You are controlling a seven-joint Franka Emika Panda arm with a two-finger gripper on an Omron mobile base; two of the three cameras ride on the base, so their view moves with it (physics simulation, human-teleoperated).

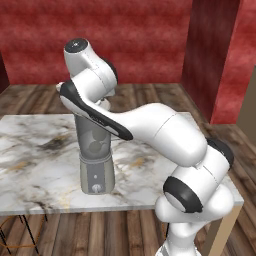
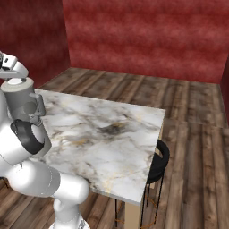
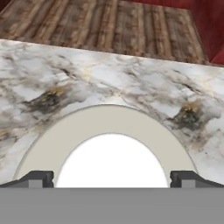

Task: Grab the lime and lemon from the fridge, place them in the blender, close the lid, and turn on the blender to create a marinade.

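The blender (image 1: 96, 172) stands on the marble table (image 1: 35, 150), its grey base and front knob below my arm. Its smoky jar (image 2: 23, 103) shows at the far left of the right base view, with the white lid (image 2: 15, 82) lying flat on its mouth. In the hand view I look straight down on the lid (image 3: 111, 159) inside the pale rim of the jar. My gripper (image 3: 111, 179) hangs open just above it, one fingertip on either side of the lid, holding nothing. The lime and lemon are hidden, and the fridge is out of view.
The marble table (image 2: 107, 129) stretches wide to the right of the blender. A black stool (image 2: 159, 160) stands at its right edge, with another frame (image 1: 15, 232) under the near left corner. Wooden floor and red walls surround it.
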